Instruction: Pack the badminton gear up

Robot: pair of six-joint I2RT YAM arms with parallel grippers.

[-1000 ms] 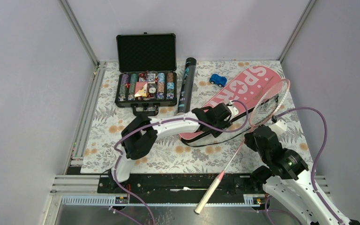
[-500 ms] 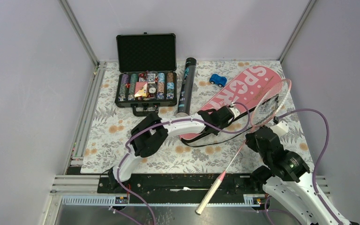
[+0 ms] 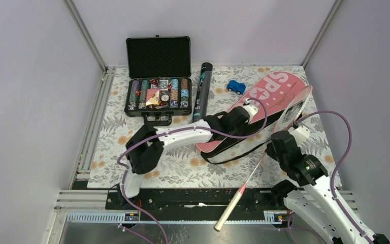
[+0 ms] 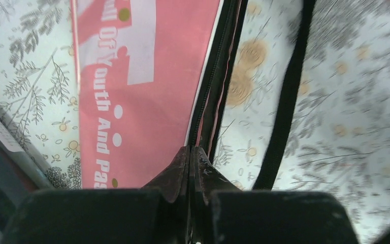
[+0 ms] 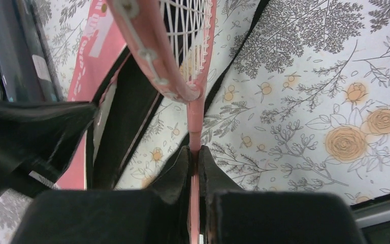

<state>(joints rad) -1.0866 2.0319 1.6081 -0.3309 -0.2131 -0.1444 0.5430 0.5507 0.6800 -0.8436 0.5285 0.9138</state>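
The pink "SPORT" racket cover (image 3: 270, 92) lies at the back right, its near end raised off the mat. My left gripper (image 3: 242, 116) is shut on the cover's black zipper edge (image 4: 210, 101), the jaws (image 4: 190, 152) pressed together on it. The black strap (image 4: 288, 101) trails loose beside it. My right gripper (image 3: 280, 138) is shut on the thin pink shaft (image 5: 195, 119) of a racket. The racket's strung head (image 3: 295, 108) hangs over the cover's right side, and the white handle (image 3: 227, 214) juts past the table's near edge. The black tube (image 3: 201, 91) lies left of the cover.
An open black case of poker chips (image 3: 157, 94) stands at the back left. A small blue toy car (image 3: 236, 86) sits between the tube and the cover. Grey walls close in on both sides, with a metal rail (image 3: 94, 127) along the mat's left edge.
My left gripper has shut on the cover's edge and lifted it, so the cover's near end has tilted up. The racket head has stayed about where it was.
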